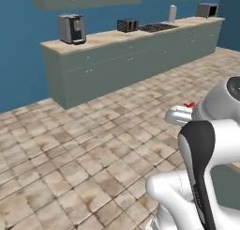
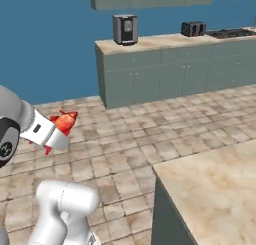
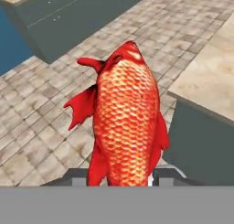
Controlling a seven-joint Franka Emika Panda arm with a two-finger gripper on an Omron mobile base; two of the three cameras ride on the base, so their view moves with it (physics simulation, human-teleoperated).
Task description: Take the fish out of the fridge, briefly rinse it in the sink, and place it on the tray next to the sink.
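The fish [image 3: 126, 122] fills the hand view, clamped at its lower end in the tool [image 3: 123, 176] and carried above the tiled floor [image 1: 70, 144]. This looks like the carry to the sink; next, the base must reach it.

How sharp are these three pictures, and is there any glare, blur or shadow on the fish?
Hand view: the scaly red-orange fish is crisp and evenly lit, no glare, the tiled floor behind it softer. Right base view: the fish in the tool is small and slightly soft; flat light, no clear shadow under it. Left base view: only a red tip shows, and the coffee machine is blurry.
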